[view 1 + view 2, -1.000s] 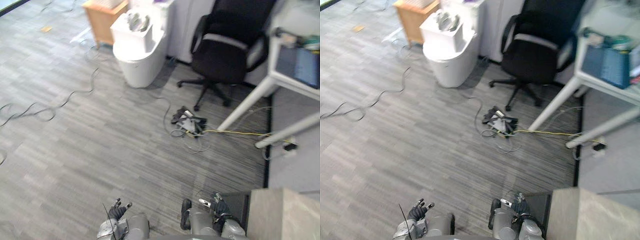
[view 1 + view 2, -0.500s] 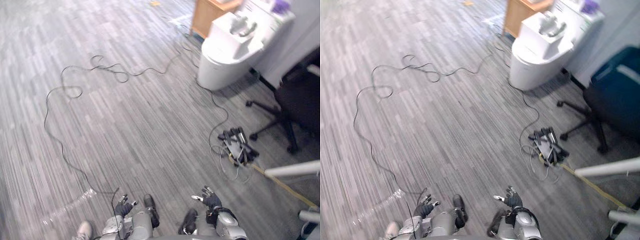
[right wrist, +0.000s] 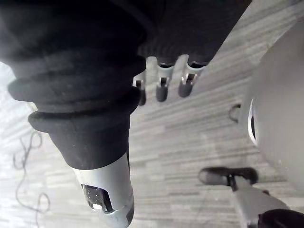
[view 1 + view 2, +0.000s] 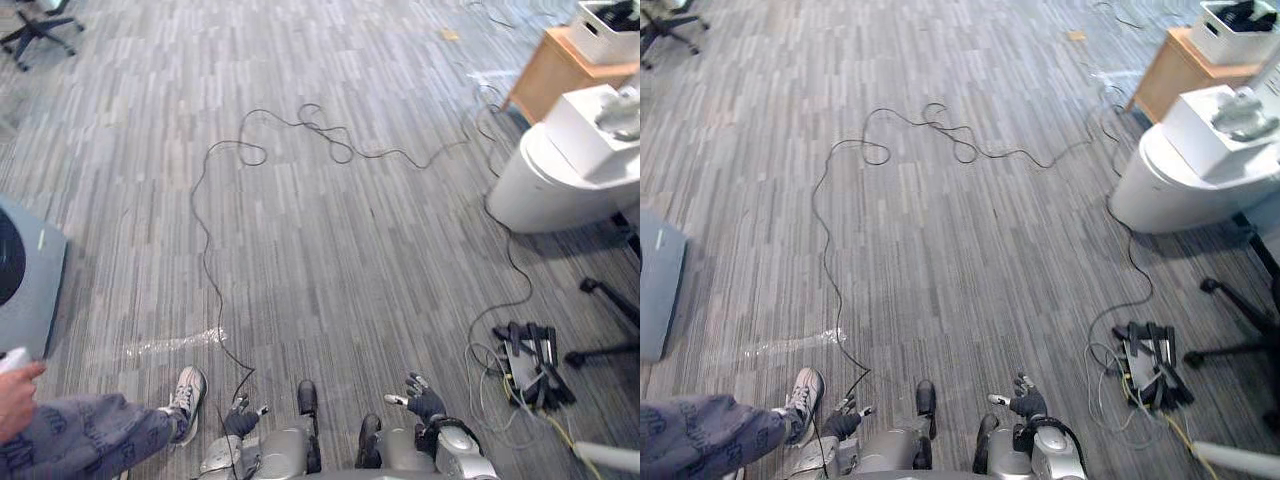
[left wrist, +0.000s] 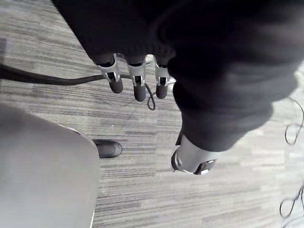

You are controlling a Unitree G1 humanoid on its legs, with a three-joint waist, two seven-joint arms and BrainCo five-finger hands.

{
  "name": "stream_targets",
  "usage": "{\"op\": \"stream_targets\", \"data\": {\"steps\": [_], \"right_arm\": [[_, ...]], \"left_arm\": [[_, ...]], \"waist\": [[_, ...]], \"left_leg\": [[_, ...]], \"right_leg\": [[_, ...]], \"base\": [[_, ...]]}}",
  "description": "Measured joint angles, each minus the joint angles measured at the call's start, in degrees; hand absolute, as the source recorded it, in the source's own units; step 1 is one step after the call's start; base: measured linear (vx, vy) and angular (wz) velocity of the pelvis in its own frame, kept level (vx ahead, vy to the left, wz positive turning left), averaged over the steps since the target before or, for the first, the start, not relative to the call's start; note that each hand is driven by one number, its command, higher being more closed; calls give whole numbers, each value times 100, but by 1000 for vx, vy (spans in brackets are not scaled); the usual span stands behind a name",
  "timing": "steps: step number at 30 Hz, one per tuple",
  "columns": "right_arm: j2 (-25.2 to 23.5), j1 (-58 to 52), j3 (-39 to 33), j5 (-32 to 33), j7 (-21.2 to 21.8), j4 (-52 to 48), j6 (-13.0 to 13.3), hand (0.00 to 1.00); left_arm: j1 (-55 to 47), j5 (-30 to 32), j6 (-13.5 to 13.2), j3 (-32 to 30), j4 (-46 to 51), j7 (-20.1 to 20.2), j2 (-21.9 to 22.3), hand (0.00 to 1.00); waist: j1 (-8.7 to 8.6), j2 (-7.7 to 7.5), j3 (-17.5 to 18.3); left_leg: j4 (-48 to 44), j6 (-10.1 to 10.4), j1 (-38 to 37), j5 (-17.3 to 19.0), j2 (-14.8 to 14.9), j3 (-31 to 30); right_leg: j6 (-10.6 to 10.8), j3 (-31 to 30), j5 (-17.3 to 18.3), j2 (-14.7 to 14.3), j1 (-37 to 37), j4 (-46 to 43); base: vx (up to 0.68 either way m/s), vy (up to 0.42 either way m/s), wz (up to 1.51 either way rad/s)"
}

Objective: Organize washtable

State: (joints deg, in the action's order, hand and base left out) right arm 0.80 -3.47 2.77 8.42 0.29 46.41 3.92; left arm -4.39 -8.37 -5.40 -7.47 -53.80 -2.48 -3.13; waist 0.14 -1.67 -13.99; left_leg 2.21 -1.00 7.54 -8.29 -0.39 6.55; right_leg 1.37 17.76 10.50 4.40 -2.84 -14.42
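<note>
Both of my hands hang low over the grey plank floor and hold nothing. My left hand (image 4: 240, 415) shows at the bottom of the eye views with its fingers relaxed. My right hand (image 4: 422, 402) is a little to the right of it, fingers spread loosely. In the left wrist view the fingers (image 5: 137, 88) point down at the floor and the thumb (image 5: 192, 159) stands apart. The right wrist view shows the same pose, with straight fingers (image 3: 161, 88) and a free thumb (image 3: 107, 204).
A person's leg (image 4: 80, 435) and shoe (image 4: 187, 390) are at my lower left. A grey washing machine stands further left. To the right are a white toilet, a wooden cabinet (image 4: 555, 75), a power strip bundle (image 4: 530, 358) and a chair base (image 4: 610, 320).
The camera has swung to the left, so the white toilet and chair have slid to the right edge. A person's leg and a grey washing machine have come into view. My hands stay low.
</note>
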Motion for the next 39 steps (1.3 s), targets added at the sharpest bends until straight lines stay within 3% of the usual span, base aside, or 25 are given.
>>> {"op": "stream_targets", "data": {"steps": [1, 4, 5, 6, 7, 8, 9, 10, 11, 13, 19, 23, 26, 29, 32, 39], "right_arm": [[-58, -4, 3, -2, -1, -7, -7, 0], [-146, -16, 65, -69, 7, -128, -6, 0], [-143, -18, 66, -123, 8, -162, -5, 0], [-103, -26, 67, -216, 7, -182, 3, 0], [-147, 5, 53, -261, 6, -146, 11, 0], [-124, -1, 47, -282, -3, -99, 3, 0], [-28, -107, 51, -365, 2, -39, -17, 0], [53, -155, 40, -397, -1, -47, -8, 0], [124, -120, 40, -452, -5, -2, 2, 0], [91, -20, 62, -463, 8, 198, -6, 0], [20, 26, 175, -523, 118, 433, -27, 0], [25, 30, 208, -576, 110, 428, -36, 0], [15, 50, 231, -577, 113, 430, -38, 0], [2, 48, 259, -581, 114, 453, -41, 0], [35, 22, 345, -634, 116, 529, -35, 0], [77, 17, 406, -689, 115, 682, -35, 0]], "left_arm": [[73, 4, 15, -51, -2, 0, 10, 0], [70, 10, 18, -55, 35, -2, 22, 0], [60, 11, 18, -50, 39, -2, 31, 0], [26, 13, 21, -36, 24, -4, 69, 0], [95, 22, 51, -76, 19, -1, 2, 0], [99, 21, 60, -104, 23, -1, 1, 0], [66, 17, 65, -104, 14, -6, 11, 0], [24, 17, 60, -95, 6, -2, 70, 0], [33, 16, 56, -93, -27, -1, 135, 0], [67, 15, 47, 141, -47, 2, 68, 0], [-84, 11, 50, 104, -91, -6, -25, 0], [-135, 3, 52, -175, -48, -8, 55, 0], [-145, -1, 57, -228, -27, -14, 86, 0], [-185, 0, 58, -391, -37, -14, 146, 0], [-248, -4, 55, -442, -106, -15, 147, 0], [-342, -9, 49, -412, -132, -12, 126, 0]], "waist": [[114, -35, 14], [101, -25, 39], [96, -8, 71], [79, 32, 236], [63, -41, 251], [53, -56, 252], [-30, -43, 283], [-77, 15, 338], [-120, 167, 404], [-75, 23, 448], [-44, -19, 483], [66, -21, 489], [82, -17, 504], [75, -20, 514], [64, 14, 627], [67, -34, 850]], "left_leg": [[-388, 9, 180, 173, -6, 12], [-1024, 167, 338, 358, -71, -3], [-996, 175, 337, 364, -82, -33], [-683, 345, 320, 490, -95, -138], [-1148, 7, 501, 834, -131, -61], [-1685, -71, 596, 1131, -84, -29], [-2398, 109, 545, 1488, 105, -29], [-2391, 434, 443, 1730, 254, -83], [-2157, 400, 339, 1901, 244, -168], [-2027, 173, 266, 1783, 113, -165], [-2061, 57, 245, 1712, -63, -294], [-2314, 201, 435, 1600, -86, -349], [-1690, -82, 311, 1282, -215, -508], [-966, -5, 51, 853, -245, -521], [-326, 72, -243, 522, -182, -478], [-23, 96, -452, 413, -169, -464]], "right_leg": [[0, -34, -16, 26, 7, 11], [0, -93, -15, 130, 143, -37], [0, -93, -15, 140, 134, -31], [0, -70, -15, 145, 0, 10], [-5, -19, -14, 285, -125, 55], [3, 16, -19, 339, -124, 36], [56, 81, -51, 378, 10, 69], [98, 90, -76, 351, 49, 101], [148, 64, -106, 326, 53, 119], [203, -110, -296, 326, 69, 325], [208, -239, -623, 382, 287, 654], [214, -20, -626, 442, 349, 659], [302, -43, -565, 492, 253, 675], [308, -76, -571, 554, 145, 679], [314, -254, -575, 437, 149, 784], [303, -527, -621, 332, 174, 886]], "base": [[100, 22, 20], [35, 52, 13], [-18, 40, -4], [-13, 48, -2], [-7, 41, -1], [38, 47, 12], [69, 59, 16], [77, 110, 19], [43, 194, 12], [3, 206, 4], [-18, 126, 9], [-100, 24, 30], [-144, -29, 30], [-166, -32, 1], [-139, -56, -19], [-6, -16, -4]]}}
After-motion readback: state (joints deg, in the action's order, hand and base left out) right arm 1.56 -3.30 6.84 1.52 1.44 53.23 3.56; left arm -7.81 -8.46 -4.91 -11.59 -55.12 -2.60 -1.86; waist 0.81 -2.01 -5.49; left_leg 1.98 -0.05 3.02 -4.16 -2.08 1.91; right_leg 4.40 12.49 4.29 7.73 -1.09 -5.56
